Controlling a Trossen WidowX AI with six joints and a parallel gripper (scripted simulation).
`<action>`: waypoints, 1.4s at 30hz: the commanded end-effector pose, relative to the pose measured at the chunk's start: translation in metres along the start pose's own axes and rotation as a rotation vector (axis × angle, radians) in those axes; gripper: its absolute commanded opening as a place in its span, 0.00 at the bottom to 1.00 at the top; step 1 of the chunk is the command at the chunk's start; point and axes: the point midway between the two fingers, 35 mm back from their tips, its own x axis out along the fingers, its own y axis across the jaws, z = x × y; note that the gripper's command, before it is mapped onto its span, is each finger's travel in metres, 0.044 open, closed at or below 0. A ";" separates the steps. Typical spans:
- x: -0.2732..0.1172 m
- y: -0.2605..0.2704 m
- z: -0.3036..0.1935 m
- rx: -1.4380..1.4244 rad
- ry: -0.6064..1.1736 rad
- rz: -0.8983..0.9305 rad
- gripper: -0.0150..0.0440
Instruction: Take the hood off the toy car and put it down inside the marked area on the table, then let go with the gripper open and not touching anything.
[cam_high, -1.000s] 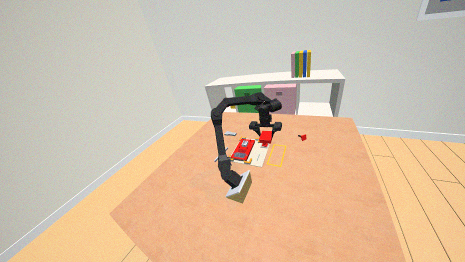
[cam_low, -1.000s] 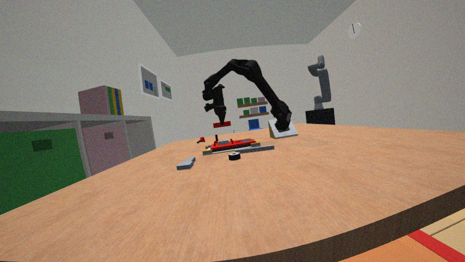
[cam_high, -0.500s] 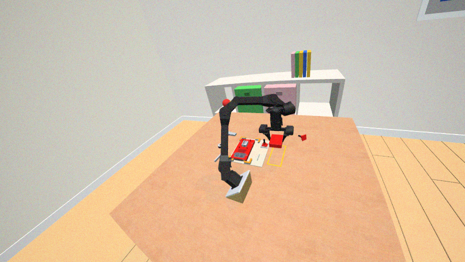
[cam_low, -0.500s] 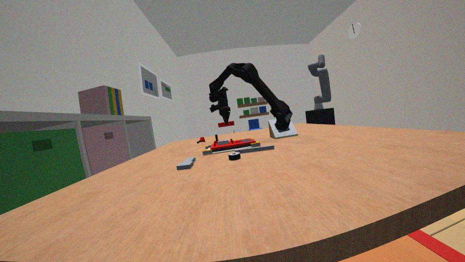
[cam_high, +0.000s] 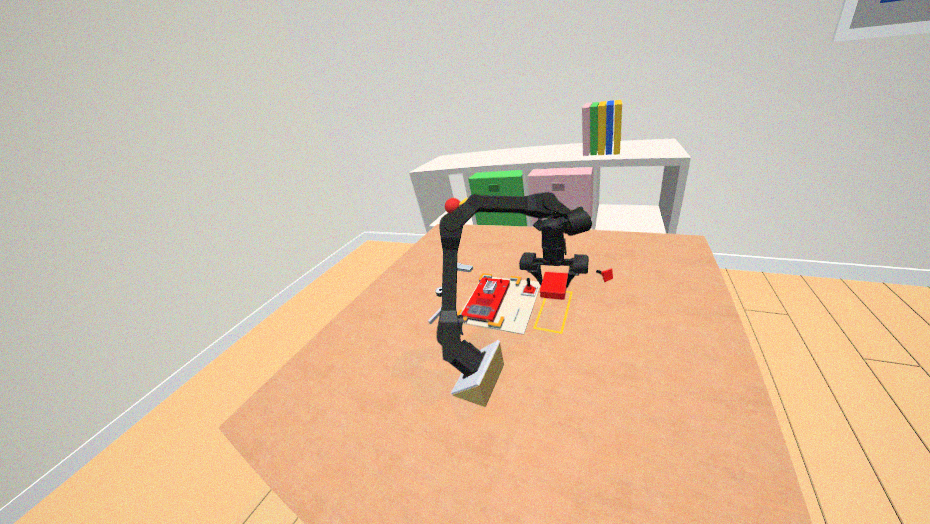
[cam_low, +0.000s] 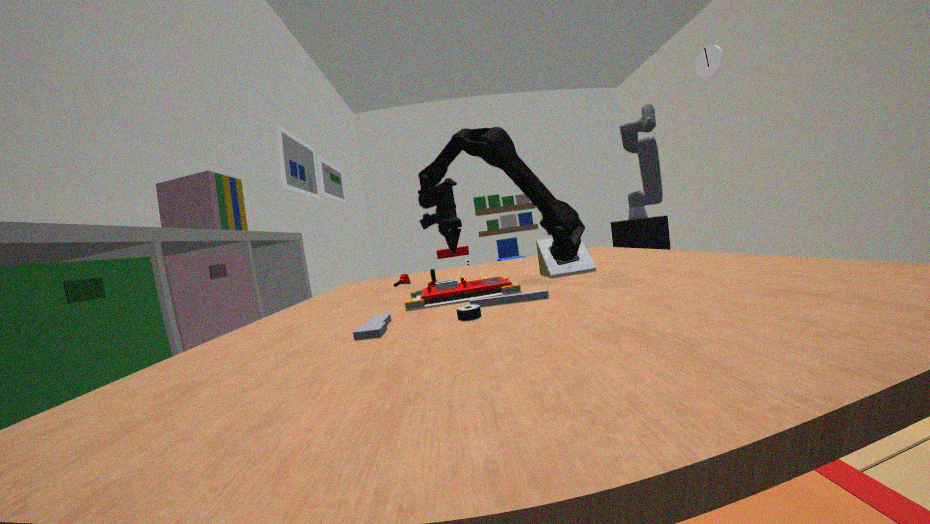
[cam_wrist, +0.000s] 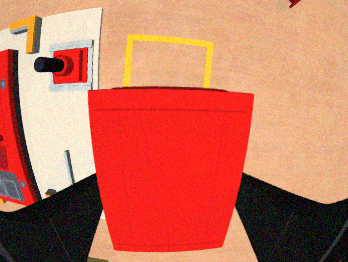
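The pincer (cam_high: 554, 281) (cam_low: 453, 251) (cam_wrist: 169, 179) is clamped on the red hood (cam_high: 553, 285) (cam_low: 450, 253) (cam_wrist: 170, 170), held above the counter (cam_high: 624, 403) (cam_low: 507, 403) (cam_wrist: 290, 135) near the yellow outline (cam_high: 568, 311) (cam_wrist: 170, 40). The hood appears light and stiff, possibly slick; grip its opposite side edges, as at present. In the wrist view, the hood hides its own underside and the outline's near end. The exterior view does not resolve the outline.

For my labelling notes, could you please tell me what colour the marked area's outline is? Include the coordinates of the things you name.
Yellow; the outline (cam_high: 568, 312) (cam_wrist: 170, 40) shows best in the wrist view.
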 end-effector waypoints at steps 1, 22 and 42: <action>0.004 0.000 0.000 0.006 -0.003 0.002 0.25; 0.025 -0.001 0.001 0.006 -0.003 0.002 0.25; 0.045 0.000 0.001 0.005 -0.004 0.003 0.25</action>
